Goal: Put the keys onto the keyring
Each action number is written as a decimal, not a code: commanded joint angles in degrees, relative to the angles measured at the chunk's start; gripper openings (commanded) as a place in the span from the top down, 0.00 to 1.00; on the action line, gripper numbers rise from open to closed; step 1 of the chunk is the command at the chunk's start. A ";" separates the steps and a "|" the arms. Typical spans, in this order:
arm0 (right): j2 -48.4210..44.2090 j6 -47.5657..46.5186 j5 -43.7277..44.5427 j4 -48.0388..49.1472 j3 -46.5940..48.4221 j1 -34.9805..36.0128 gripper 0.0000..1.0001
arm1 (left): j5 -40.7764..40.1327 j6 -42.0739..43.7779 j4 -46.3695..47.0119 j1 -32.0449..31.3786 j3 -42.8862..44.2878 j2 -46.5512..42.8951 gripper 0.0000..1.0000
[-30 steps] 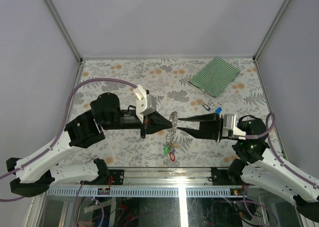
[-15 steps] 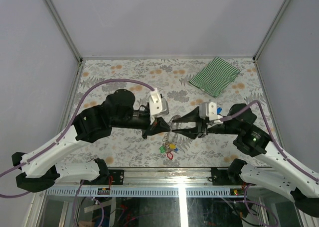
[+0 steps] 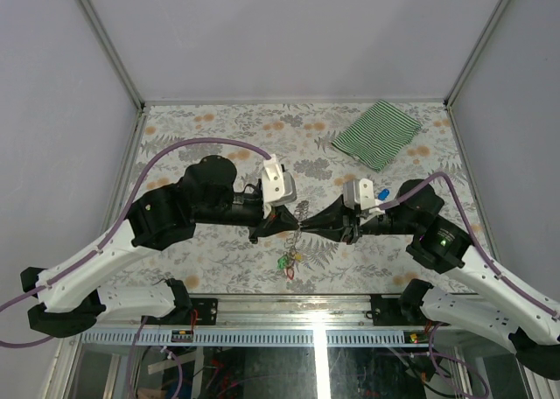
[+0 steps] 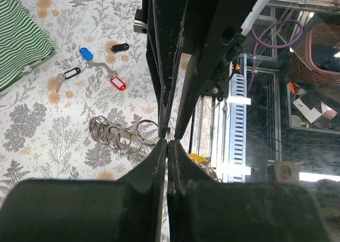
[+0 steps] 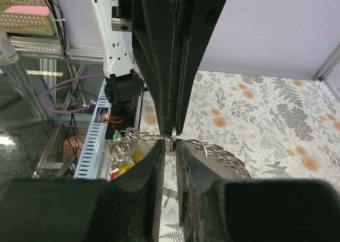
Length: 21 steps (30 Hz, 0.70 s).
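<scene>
2 black hands meet tip to tip above the middle of the floral-patterned table (image 3: 201, 128), near its front edge. The left hand (image 3: 296, 227) reaches in from the left and the right hand (image 3: 307, 228) from the right, and the large grey metal keyring of coiled links (image 3: 303, 211) hangs between them, lifted off the table.

From the left wrist, the left hand (image 4: 167, 144) has its fingers pressed together with no gap, pinching a link of the keyring (image 4: 119, 135), whose loops fan out to the left of the tips. The right hand (image 4: 169, 126) points sideways at that same spot.

From the right wrist, the right hand (image 5: 171, 146) shows a narrow slit of light between its 2 fingers, and 1 small loop of the keyring (image 5: 212, 149) stands right at the tips. I cannot tell whether those fingers press on the loop or only bracket it.

Some keys (image 3: 289, 262) already dangle from the ring below the hands, with green, yellow and red plastic tags. 4 more keys lie loose on the table beyond the hands: 1 blue-tagged key (image 4: 85, 53), 1 red-tagged key (image 4: 118, 83) and 2 black-tagged keys (image 4: 121, 47), all close together.

1 folded green-and-white striped cloth (image 3: 376, 132) lies at the far right of the table, well apart from the hands.
</scene>
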 commanded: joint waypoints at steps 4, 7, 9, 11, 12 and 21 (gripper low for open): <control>0.58 1.96 -1.87 3.91 2.04 0.25 0.89 | -0.68 0.94 1.62 -0.24 2.20 -0.34 1.00; 0.67 1.87 -1.97 4.53 1.87 0.28 0.96 | -0.93 0.90 1.55 -0.22 2.29 -0.36 1.00; 0.38 1.61 -1.01 5.80 1.27 0.23 1.00 | -1.07 0.80 1.64 -0.21 2.41 -0.52 1.00; -0.43 1.39 -0.15 8.11 -0.13 0.22 1.00 | -1.11 0.64 2.04 -0.23 2.23 -0.73 1.00; -0.89 1.42 0.13 9.65 -1.44 0.23 1.00 | -1.10 0.43 2.44 -0.18 2.13 -0.95 0.98; -2.40 10.04 3.28 32.21 -9.83 0.27 1.00 | -4.53 -4.60 15.44 -0.24 -5.14 -8.65 0.82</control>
